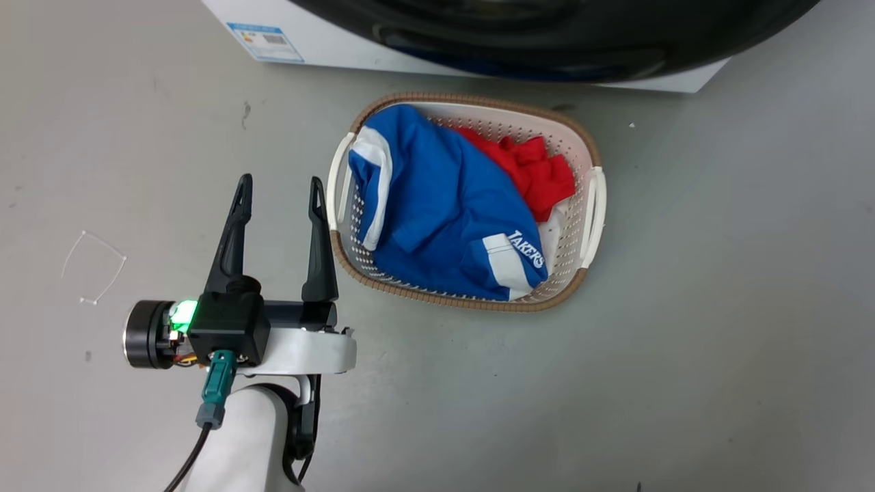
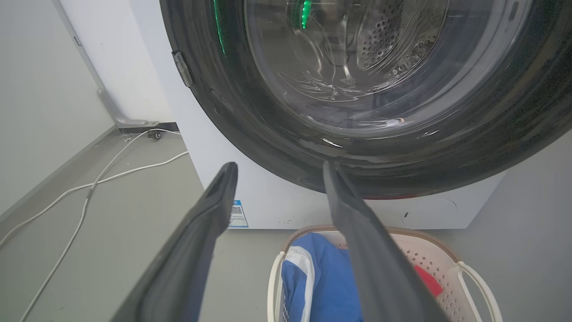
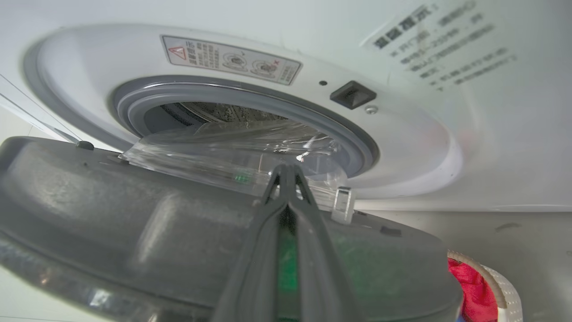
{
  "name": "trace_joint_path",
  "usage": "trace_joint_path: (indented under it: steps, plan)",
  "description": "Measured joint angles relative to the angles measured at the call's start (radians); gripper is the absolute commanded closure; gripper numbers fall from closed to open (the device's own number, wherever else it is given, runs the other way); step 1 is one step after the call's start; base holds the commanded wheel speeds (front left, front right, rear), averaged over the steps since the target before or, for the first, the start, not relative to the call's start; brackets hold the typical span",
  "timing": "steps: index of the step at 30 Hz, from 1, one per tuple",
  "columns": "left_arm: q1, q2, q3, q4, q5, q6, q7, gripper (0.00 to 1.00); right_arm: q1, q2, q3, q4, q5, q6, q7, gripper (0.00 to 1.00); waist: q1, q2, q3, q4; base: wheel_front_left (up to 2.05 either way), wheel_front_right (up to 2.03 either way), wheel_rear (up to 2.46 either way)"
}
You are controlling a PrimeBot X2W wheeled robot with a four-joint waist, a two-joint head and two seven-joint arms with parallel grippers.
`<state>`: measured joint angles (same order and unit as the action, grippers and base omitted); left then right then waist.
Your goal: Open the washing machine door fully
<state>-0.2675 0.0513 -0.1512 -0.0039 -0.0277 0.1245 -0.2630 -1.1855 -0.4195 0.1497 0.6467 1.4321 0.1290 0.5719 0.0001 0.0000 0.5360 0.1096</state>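
- The washing machine door [image 3: 111, 232] stands ajar on the front of the washing machine [image 3: 415, 147], at the far side of the floor. Its glass bowl [image 3: 214, 147] is partly out of the grey rubber ring [image 3: 250, 96].
- The right gripper [image 3: 286, 172] has its fingers together. They lie across the door's grey inner face, tips up by the bowl and just beside the latch hook [image 3: 342, 205]. I cannot tell whether they pinch anything.
- The left gripper [image 1: 280, 182] hangs empty with its fingers apart, on the near side to the left of the laundry basket [image 1: 593, 205], well apart from the door.
- Handling, as a judgement: the door is probably stiff and fairly heavy, and it can only swing on its hinge. The glossy black front and the bowl look slippery, and the glass should not take a hard knock. The best hold looks like the rim on the latch side, hooked from behind and drawn along the arc, not straight out.
- Room: the basket sits on the floor just in front of the machine, below the door's lower edge. The door looks likely to pass above it, but a low forearm might not. Left of the machine there is room up to a wall [image 2: 35, 89], with cables [image 2: 89, 188] on the floor there.
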Motion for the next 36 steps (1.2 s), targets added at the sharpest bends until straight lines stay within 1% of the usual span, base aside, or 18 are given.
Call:
trace_joint_path:
  steps: [13, 14, 19, 25, 29, 36]
  plan:
    - [0.039, 0.001, 0.019, 0.011, 0.015, -0.010, 0.000, 0.00, 0.178, 0.035, 0.046, -0.098, 0.040, 0.000, 0.046, 1.00, -0.0001, 0.0000, -0.086, -0.044, 0.00, 0.00, 0.00]
    - [0.051, 0.002, 0.023, 0.014, 0.015, -0.011, 0.000, 0.00, 0.229, 0.053, 0.049, -0.116, 0.064, 0.000, 0.048, 1.00, -0.0001, 0.0000, -0.109, -0.053, 0.00, 0.00, 0.00]
    - [0.078, 0.004, 0.025, 0.019, 0.018, -0.012, 0.000, 0.00, 0.321, 0.080, 0.057, -0.168, 0.096, 0.000, 0.055, 1.00, -0.0001, 0.0000, -0.151, -0.064, 0.00, 0.00, 0.00]
    - [0.107, 0.005, 0.028, 0.023, 0.018, -0.011, 0.000, 0.00, 0.456, 0.112, 0.073, -0.267, 0.137, 0.000, 0.071, 1.00, -0.0001, 0.0000, -0.201, -0.076, 0.00, 0.00, 0.00]
    - [0.124, 0.007, 0.032, 0.024, 0.018, -0.011, 0.000, 0.00, 0.540, 0.133, 0.087, -0.325, 0.150, 0.000, 0.080, 1.00, -0.0002, 0.0000, -0.227, -0.086, 0.00, 0.00, 0.00]
    - [0.145, 0.007, 0.029, 0.035, 0.022, -0.011, 0.000, 0.00, 0.655, 0.163, 0.091, -0.393, 0.171, 0.000, 0.086, 1.00, -0.0002, 0.0000, -0.268, -0.094, 0.00, 0.00, 0.00]
